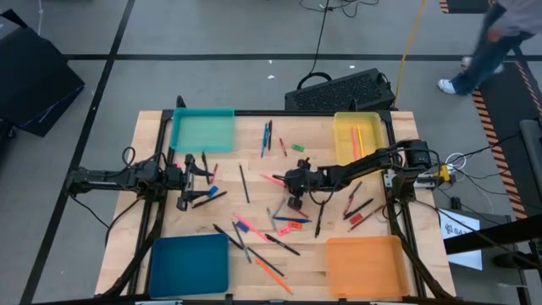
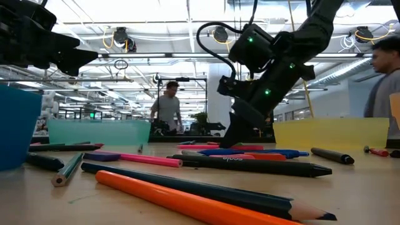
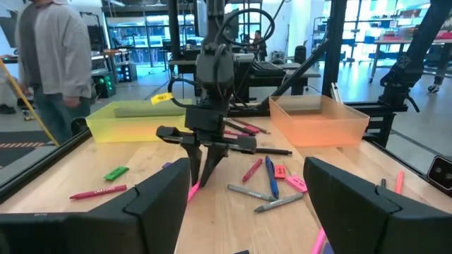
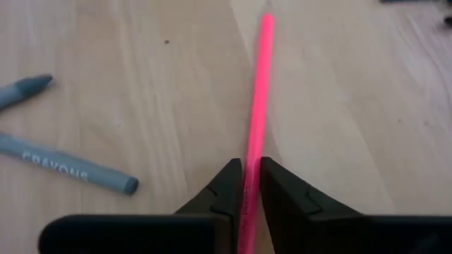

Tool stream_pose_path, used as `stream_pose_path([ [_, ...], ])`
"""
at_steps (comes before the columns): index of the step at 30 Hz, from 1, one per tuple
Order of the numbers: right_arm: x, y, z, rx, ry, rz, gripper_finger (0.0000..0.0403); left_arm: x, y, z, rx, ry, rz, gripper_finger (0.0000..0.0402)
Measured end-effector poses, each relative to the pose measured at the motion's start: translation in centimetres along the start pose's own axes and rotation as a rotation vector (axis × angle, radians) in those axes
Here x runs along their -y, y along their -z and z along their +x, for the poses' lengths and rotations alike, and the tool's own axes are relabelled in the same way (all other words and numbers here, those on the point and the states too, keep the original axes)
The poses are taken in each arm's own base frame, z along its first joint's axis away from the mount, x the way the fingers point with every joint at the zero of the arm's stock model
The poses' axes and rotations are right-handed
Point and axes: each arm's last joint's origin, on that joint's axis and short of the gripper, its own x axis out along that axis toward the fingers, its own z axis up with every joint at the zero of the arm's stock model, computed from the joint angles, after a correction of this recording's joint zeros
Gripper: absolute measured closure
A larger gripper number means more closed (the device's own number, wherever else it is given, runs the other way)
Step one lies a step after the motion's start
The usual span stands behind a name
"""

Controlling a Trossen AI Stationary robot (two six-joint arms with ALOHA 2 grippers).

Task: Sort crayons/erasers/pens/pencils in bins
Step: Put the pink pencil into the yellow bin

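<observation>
Right pincer clamped on pink pencil, lying on counter near middle of table | left pincer fingers apart, near teal bin.

grey crayon: "CRAYONS" | red crayon: label unreadable

We see a wooden table carrying four bins: teal at upper left, yellow at upper right, dark blue at lower left, orange at lower right. Pens, pencils, crayons and erasers lie scattered across the centre, among them a green eraser.
</observation>
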Motion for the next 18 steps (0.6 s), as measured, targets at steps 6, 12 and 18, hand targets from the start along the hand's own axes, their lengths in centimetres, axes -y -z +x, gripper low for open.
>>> stream_pose_path([
  [6,0.0,0.1,-0.1,-0.011,-0.004,-0.065,0.0375,0.0,0.0,0.0,0.000,0.000,0.000,0.0123],
  [12,0.1,-0.4,-1.5,0.007,0.019,-0.070,0.0378,0.0,0.0,0.0,0.000,0.000,0.000,0.0123],
  [18,0.6,-1.8,-4.7,0.068,0.077,-0.060,0.0378,0.0,0.0,0.0,0.000,0.000,0.000,0.0123],
])
